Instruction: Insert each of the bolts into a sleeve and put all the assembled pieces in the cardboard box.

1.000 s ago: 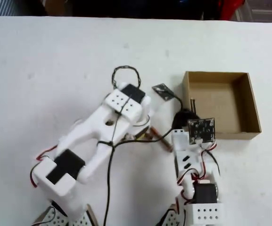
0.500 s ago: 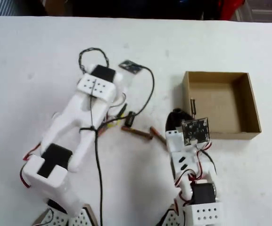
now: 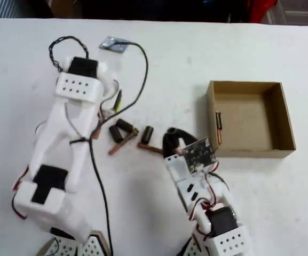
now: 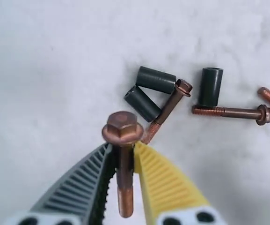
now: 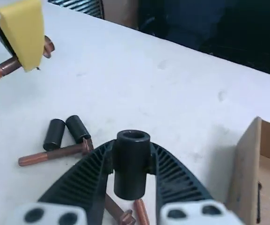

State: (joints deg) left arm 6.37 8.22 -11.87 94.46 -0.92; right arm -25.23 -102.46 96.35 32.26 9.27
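Left of the cardboard box (image 3: 255, 153), the right end effector (image 3: 171, 137) grips a black sleeve (image 5: 132, 176) bore-up, presumably so the bolt (image 4: 122, 130) clamped in the left end effector (image 4: 120, 152) can enter.

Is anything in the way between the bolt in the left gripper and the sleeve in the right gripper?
Nothing visible does. Loose sleeves and loose bolts lie on the table, apparently lower than the held bolt and the held sleeve.

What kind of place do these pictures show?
Probably a robotics test bench: two white robot arms at a white table, loose copper-coloured bolts and black cylindrical sleeves, and an open brown cardboard box.
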